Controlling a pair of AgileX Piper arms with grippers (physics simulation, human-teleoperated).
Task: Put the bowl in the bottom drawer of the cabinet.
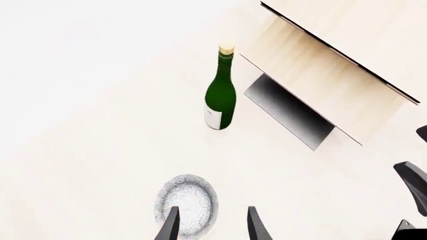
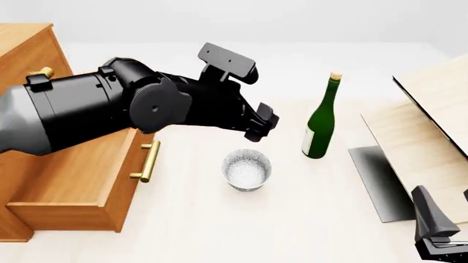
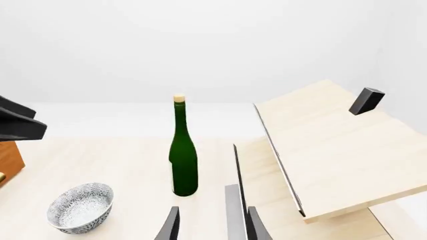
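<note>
The white speckled bowl stands upright on the table, just right of the cabinet. The bottom drawer juts out from the cabinet with its brass handle facing the bowl; its empty inside shows below my left arm. My left gripper hangs open above and slightly behind the bowl. In the left wrist view the bowl lies under one fingertip of my left gripper. My right gripper is low at the front right, open and empty. The right wrist view shows the bowl far off to the side of my right gripper.
A green bottle with a cork stands upright just right of and behind the bowl. A pale wood box with a dark panel fills the right side. The bottle stands between the bowl and this box.
</note>
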